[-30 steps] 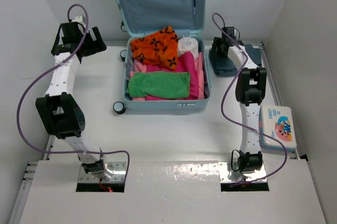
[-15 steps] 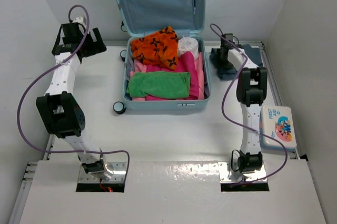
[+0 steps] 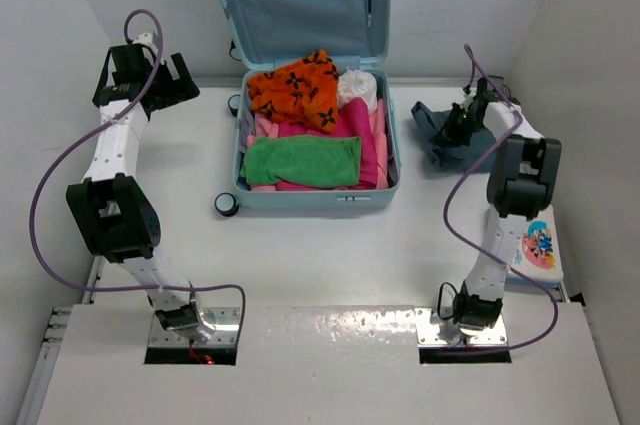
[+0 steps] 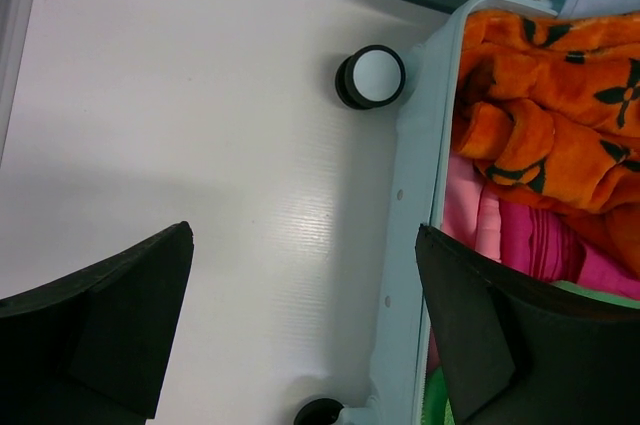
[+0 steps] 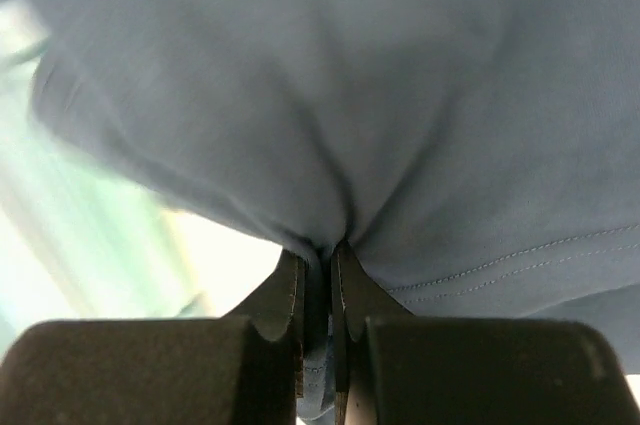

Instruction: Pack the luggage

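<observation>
The right gripper (image 5: 318,270) pinches the blue-grey cloth (image 5: 400,95) tight; the left gripper (image 4: 300,305) hangs wide open, empty, beside the suitcase (image 4: 412,195).

Luggage (image 3: 316,196) mid-table heaped with clothes (image 3: 305,135), upright lid (image 3: 300,0) blocking the far side, bare table (image 3: 320,255) in front and along both flanks, wheel (image 3: 227,204) jutting front-left, blue garment (image 3: 430,140) bunched on the right flank, white box (image 3: 541,245) at right edge.
</observation>
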Controlling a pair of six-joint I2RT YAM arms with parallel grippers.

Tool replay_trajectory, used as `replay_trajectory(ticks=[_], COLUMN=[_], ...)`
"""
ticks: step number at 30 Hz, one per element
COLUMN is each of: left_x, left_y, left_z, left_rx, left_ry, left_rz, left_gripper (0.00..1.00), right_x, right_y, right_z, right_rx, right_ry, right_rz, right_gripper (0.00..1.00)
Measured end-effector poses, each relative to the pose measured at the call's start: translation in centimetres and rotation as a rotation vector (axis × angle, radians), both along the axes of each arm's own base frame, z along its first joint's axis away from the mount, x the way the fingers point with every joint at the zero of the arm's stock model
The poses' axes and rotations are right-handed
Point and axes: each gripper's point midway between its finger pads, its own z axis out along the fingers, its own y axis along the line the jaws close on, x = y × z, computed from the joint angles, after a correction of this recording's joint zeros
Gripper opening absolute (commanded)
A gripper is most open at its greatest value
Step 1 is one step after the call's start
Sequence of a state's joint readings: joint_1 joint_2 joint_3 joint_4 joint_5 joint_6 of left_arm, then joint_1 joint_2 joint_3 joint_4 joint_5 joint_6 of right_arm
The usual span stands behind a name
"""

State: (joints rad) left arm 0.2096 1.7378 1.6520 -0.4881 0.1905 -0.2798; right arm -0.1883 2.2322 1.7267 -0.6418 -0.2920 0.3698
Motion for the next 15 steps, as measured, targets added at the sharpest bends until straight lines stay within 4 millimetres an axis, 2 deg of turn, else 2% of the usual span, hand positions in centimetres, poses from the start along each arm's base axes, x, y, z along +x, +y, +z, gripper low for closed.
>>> replay_trajectory(ticks=[2, 5, 8, 11, 15], left_x=[0.0, 0.0, 0.0, -0.1, -0.2], left_y=[-0.2, -0.5, -0.9, -1.2, -1.4], left_z=[0.0, 0.1, 0.1, 0.1, 0.1], left_rx=[-0.011, -0.025, -0.041, -0.053, -0.066], left_ry=[-0.002, -0.003, -0.005, -0.006, -0.002], left_rz=[-0.007, -0.019, -0.037, -0.053, -0.066], left_gripper=[0.94, 0.94, 0.94, 0.94, 0.94], right_x=[-1.2, -3.3, -6.0, -9.1, -10.5], right_y=[2.6, 7.3, 13.4, 18.9, 23.2], right_z=[2.8, 7.6, 12.1, 14.2, 15.2], right_rx=[0.138, 0.253, 0.345, 0.411, 0.46], right_ry=[-0.055, -0.128, -0.213, -0.246, -0.244], right_rz=[0.007, 0.083, 0.211, 0.325, 0.388], right_gripper=[0.0, 0.0, 0.0, 0.0, 0.0])
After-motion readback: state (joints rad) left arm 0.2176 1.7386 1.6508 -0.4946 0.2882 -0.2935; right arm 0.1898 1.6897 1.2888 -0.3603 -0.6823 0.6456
